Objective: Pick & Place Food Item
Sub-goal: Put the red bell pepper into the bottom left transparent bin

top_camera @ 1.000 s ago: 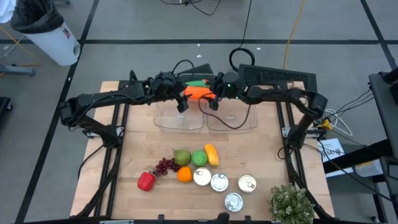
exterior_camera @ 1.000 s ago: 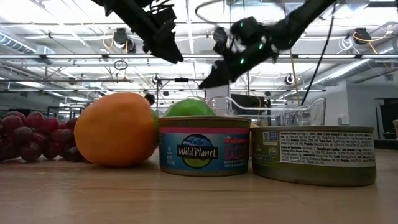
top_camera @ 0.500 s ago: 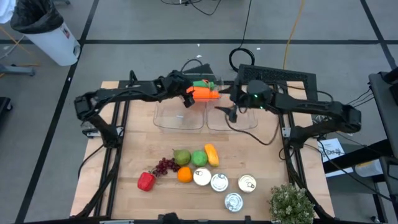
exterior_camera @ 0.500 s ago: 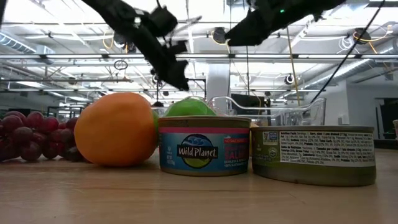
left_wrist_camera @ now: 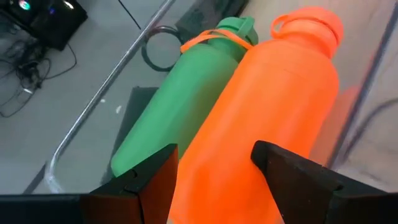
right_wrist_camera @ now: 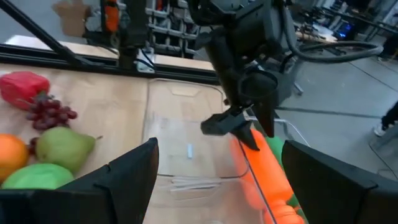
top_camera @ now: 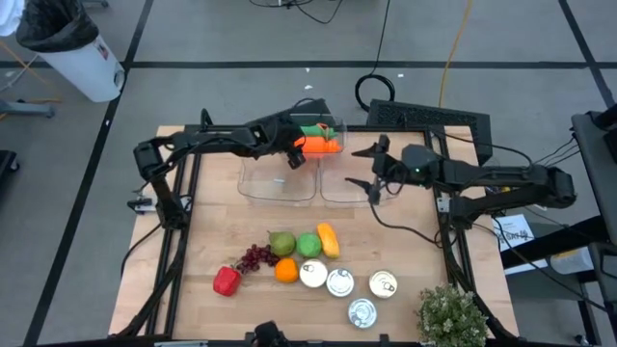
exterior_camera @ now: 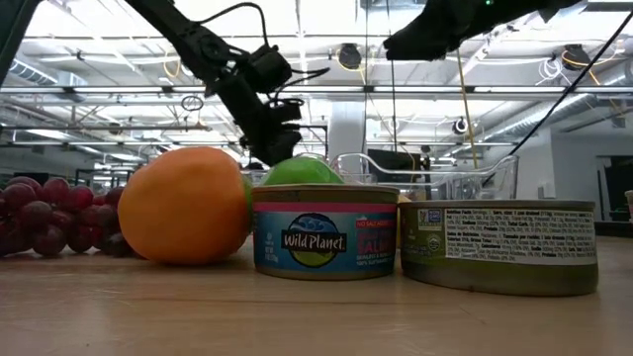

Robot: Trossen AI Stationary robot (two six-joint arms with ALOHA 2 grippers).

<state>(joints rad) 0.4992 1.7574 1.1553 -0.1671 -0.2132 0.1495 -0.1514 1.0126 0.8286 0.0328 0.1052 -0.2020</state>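
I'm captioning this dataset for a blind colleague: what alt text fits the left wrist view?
The left gripper is part open over an orange bottle, one dark finger on each side of its body. A green bottle lies alongside, touching it, both caps pointing away from the camera, with grey floor and cables beyond.

A: Count off the table, please.

B: Cans (top_camera: pixel 326 281) first — four, clustered near the front edge. Fruit and veg, one of each: red pepper (top_camera: pixel 226 280), bunch of grapes (top_camera: pixel 254 257), pear (top_camera: pixel 281 241), green apple (top_camera: pixel 308 245), orange (top_camera: pixel 286 271), yellow piece (top_camera: pixel 329 239) beside the apple.

A: Containers?

B: Three clear bins (top_camera: pixel 277 179), two side by side at the back and one behind them. Two bottles — one orange bottle (top_camera: pixel 321 146), one green bottle (top_camera: pixel 311 129).

A: Anything else?

B: One potted plant (top_camera: pixel 451 316) at the front corner, one white trash can (top_camera: pixel 75 56) on the floor. Two arms.
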